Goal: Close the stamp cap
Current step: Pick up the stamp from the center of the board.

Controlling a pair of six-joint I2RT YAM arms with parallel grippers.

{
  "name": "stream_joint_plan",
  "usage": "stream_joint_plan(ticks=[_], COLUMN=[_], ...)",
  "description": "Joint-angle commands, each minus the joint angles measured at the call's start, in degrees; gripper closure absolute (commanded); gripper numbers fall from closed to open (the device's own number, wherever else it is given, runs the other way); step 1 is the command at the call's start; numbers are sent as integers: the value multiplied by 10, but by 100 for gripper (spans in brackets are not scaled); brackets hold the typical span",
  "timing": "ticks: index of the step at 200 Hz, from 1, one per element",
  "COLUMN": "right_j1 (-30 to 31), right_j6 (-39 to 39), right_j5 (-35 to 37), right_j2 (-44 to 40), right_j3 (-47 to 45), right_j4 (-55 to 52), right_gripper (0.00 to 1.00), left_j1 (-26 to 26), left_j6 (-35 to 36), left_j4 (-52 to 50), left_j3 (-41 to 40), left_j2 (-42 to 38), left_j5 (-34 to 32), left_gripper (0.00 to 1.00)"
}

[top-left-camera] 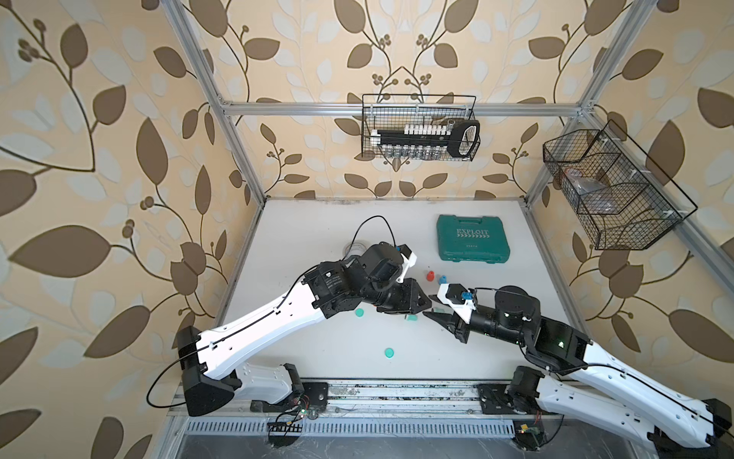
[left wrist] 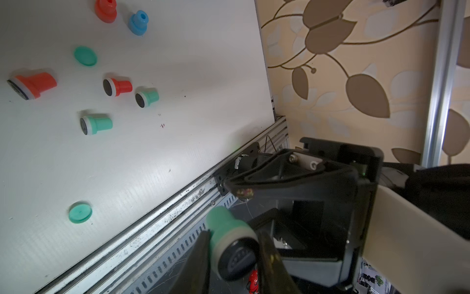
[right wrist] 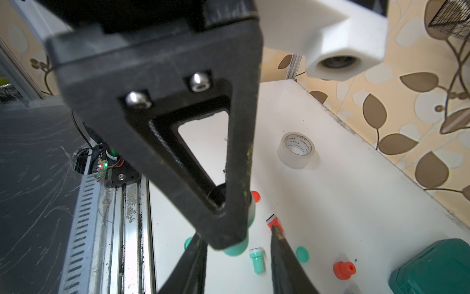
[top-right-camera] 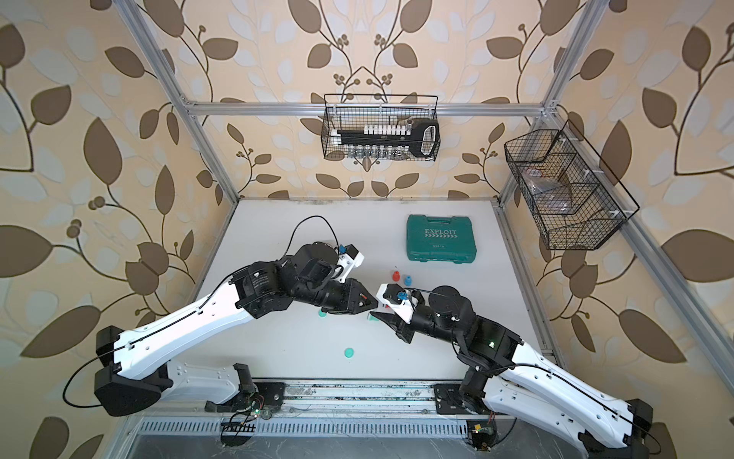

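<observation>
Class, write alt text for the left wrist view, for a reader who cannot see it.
The left tool grips a green stamp, its black face bare. Beyond it, loose red and green stamps and two green caps lie on the white table.

A green stamp, white collar and black face uncapped, is gripped tilted by the left gripper above mid-table, while a round green cap lies flat near the front edge.
</observation>
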Motion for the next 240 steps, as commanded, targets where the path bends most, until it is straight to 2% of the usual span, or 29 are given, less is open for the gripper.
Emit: stream_joint_plan(ticks=[1,50,92,130,160,240], right_j1=[2,2,2,2,2,1], right_j6=[26,67,79,82,94,114], right_j5=[-10,-46,-84,-105,-126,-145], right_j2=[-38,-111,-81,-25,2,-6], right_j3=[19,-14,0,24,36,36], right_j4=[52,211,323,372,400,435], right_gripper=[59,53,51,53,59,63], left_j1=[-3,-3,-3,-3,-3,-3], left_j6=[-13,-55,-101,-139,-151,-161], left_j4=[43,121,188,249,262,303], left_j3=[39,54,66,66,67,64], left_j2=[-42,-81,-82,-69,-67,-73], left_j5=[10,50,101,140,152,174], left_gripper=[78,78,80,80,81,81])
